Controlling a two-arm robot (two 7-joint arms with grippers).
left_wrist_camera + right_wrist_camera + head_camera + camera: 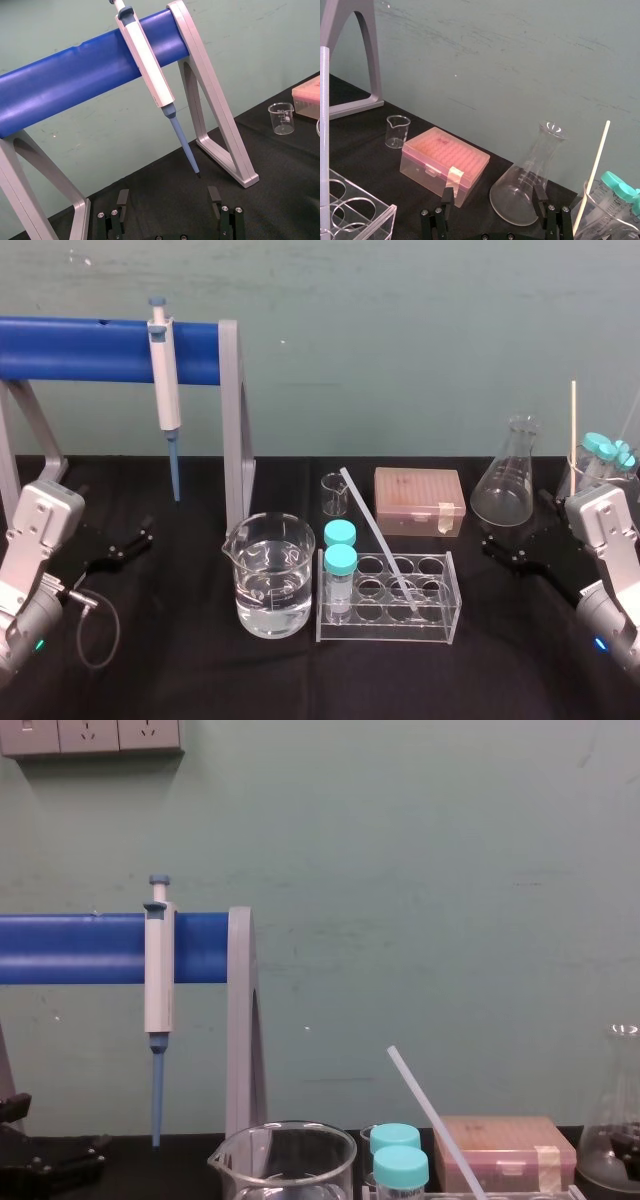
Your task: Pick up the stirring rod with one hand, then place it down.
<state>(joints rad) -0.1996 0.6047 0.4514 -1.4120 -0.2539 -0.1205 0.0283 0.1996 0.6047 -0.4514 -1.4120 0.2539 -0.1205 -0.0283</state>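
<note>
The stirring rod (378,537) leans in the rack (386,632); both arms parked
Its lower end sits in a hole on the rack's right side; its top tilts back toward the small beaker (334,494); the left gripper (125,543) rests by the table's left edge, fingers apart; the right gripper (512,552) rests at the right, near the flask (503,485), fingers apart, holding nothing.

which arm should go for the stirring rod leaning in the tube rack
Right, probably. The right gripper sits open and nearer the stirring rod. The left gripper, also open, is farther off, and the water beaker stands between it and the rod.
</note>
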